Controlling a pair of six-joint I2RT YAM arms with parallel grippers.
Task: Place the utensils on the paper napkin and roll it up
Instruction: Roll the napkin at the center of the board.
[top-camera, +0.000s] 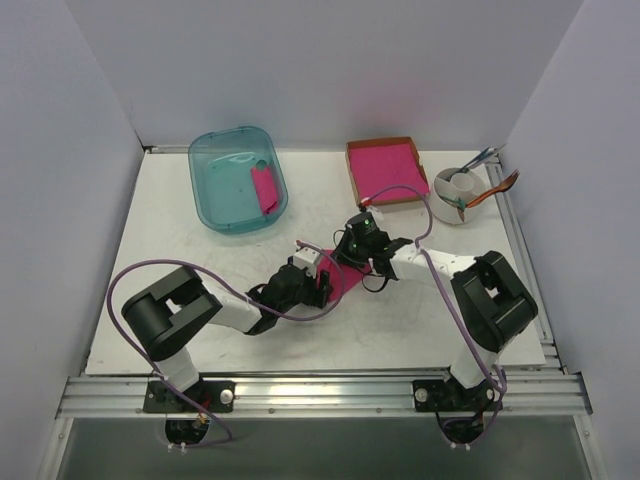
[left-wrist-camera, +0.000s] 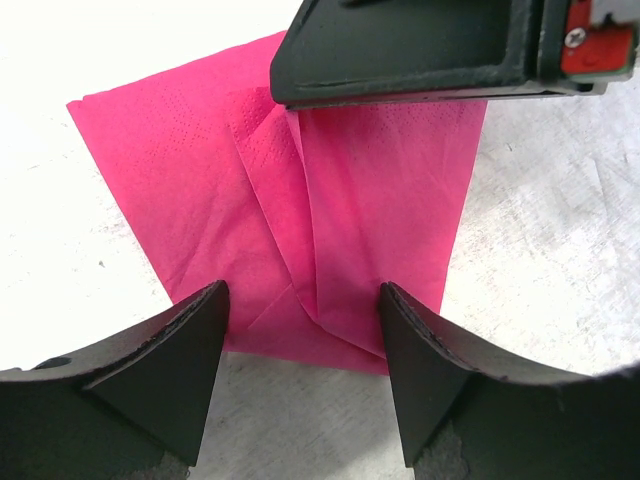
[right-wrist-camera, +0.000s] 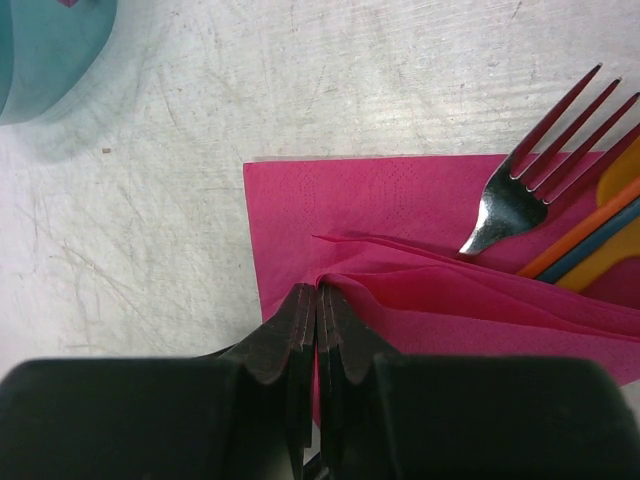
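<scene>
The paper napkin (top-camera: 345, 278) lies magenta-pink on the table between both arms. My right gripper (right-wrist-camera: 318, 292) is shut on a raised fold of the napkin (right-wrist-camera: 400, 215), pinching the paper into creases. On the sheet lies the silver fork (right-wrist-camera: 520, 190), tines pointing away, and beside it an orange utensil (right-wrist-camera: 582, 233) partly covered by the fold. My left gripper (left-wrist-camera: 302, 292) is open, its fingertips (left-wrist-camera: 205, 320) low over the near edge of the napkin (left-wrist-camera: 190, 170) with only paper between them. Seen from above, the left gripper (top-camera: 318, 285) and right gripper (top-camera: 352, 250) face each other across the sheet.
A teal bin (top-camera: 238, 178) holding a pink scrap stands at the back left. A cardboard box of pink sheets (top-camera: 383, 168) is at the back, right of middle. A white cup (top-camera: 460, 192) with cutlery sits at the right edge. The right arm's black housing (left-wrist-camera: 420, 50) hangs close ahead of the left fingers.
</scene>
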